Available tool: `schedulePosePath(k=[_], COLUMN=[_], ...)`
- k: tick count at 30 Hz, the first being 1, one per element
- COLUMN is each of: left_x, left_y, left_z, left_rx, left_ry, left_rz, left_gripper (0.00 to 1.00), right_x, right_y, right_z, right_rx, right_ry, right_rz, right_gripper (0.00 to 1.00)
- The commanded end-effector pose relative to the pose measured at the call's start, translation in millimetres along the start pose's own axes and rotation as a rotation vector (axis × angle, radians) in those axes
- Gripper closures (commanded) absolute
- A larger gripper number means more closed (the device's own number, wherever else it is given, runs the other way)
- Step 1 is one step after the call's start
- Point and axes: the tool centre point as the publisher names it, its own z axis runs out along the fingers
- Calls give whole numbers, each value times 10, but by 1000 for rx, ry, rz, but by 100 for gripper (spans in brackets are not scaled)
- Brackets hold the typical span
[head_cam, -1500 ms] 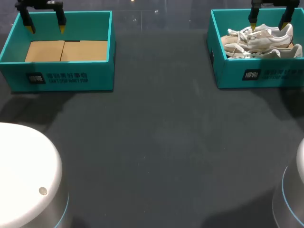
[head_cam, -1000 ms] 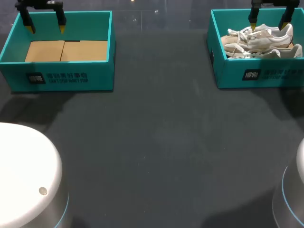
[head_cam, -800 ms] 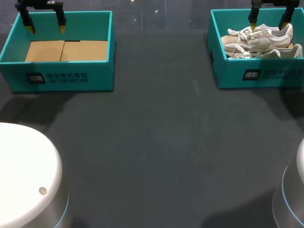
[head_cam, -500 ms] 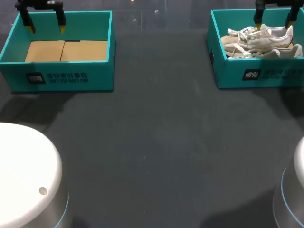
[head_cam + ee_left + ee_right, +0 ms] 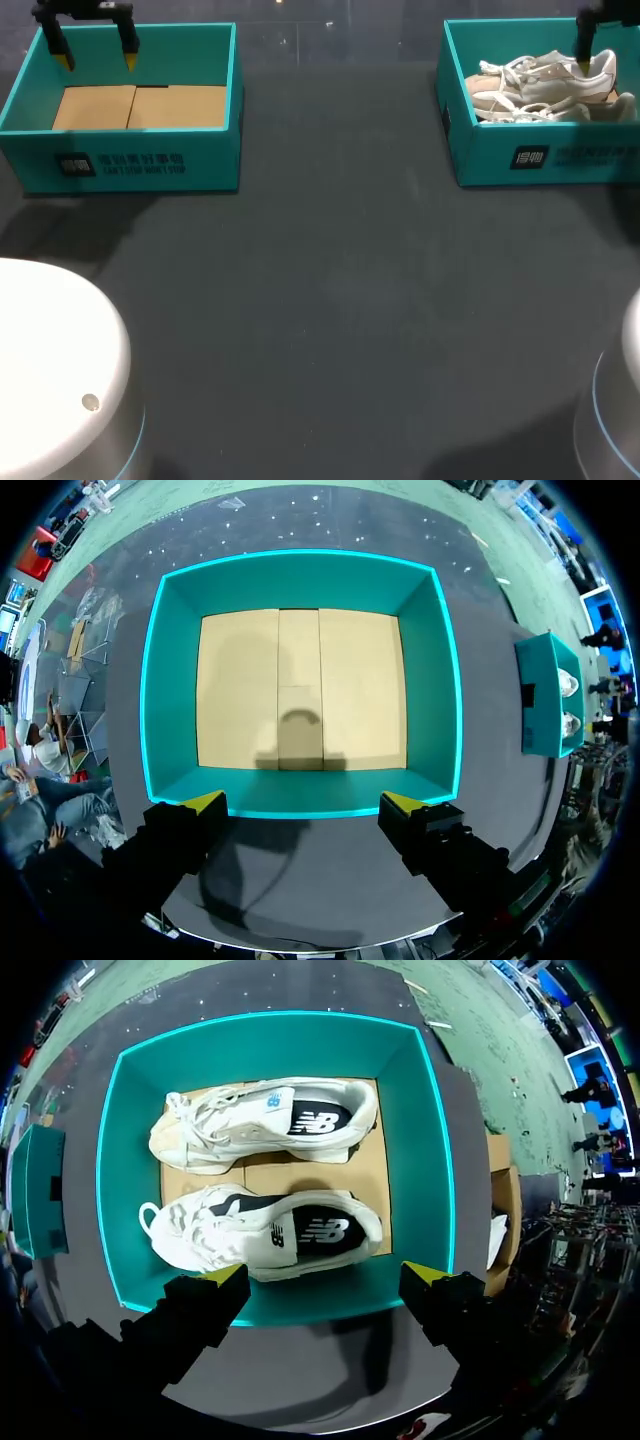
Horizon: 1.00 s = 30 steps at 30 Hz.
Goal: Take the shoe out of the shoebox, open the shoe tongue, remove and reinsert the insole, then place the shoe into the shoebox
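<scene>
Dark tabletop (image 5: 330, 300). Far left: left pincer (image 5: 98, 58), fingers apart, hangs above teal box (image 5: 140, 165) with cardboard floor. Far right: shoebox (image 5: 540, 160) holds two white shoes (image 5: 545, 85) side by side; right pincer (image 5: 325, 1275), fingers spread, hovers above them.

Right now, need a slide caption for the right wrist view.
Open right end effector poised over the teal shoebox, two white shoes lying side by side inside.
</scene>
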Motion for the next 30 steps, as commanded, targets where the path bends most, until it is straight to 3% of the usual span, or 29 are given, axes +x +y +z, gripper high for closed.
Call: schedulePosePath(k=[1, 12, 18, 21, 30], left_x=[1, 1, 1, 1, 1], left_y=[-1, -1, -1, -1, -1], left_z=[-2, -2, -2, -2, -2], left_rx=[-1, -1, -1, -1, -1], left_ry=[-1, -1, -1, -1, -1], left_rz=[0, 0, 0, 0, 0], left_gripper=[0, 0, 0, 0, 0], right_x=[-137, -327, -358, -390, -463], right_y=[17, 40, 37, 33, 25], right_z=[153, 510, 674, 729, 904], right_rx=[6, 23, 34, 31, 38], right_ry=[18, 13, 10, 15, 8], right_rz=[4, -1, -4, 0, 8], right_gripper=[0, 1, 9, 20, 22])
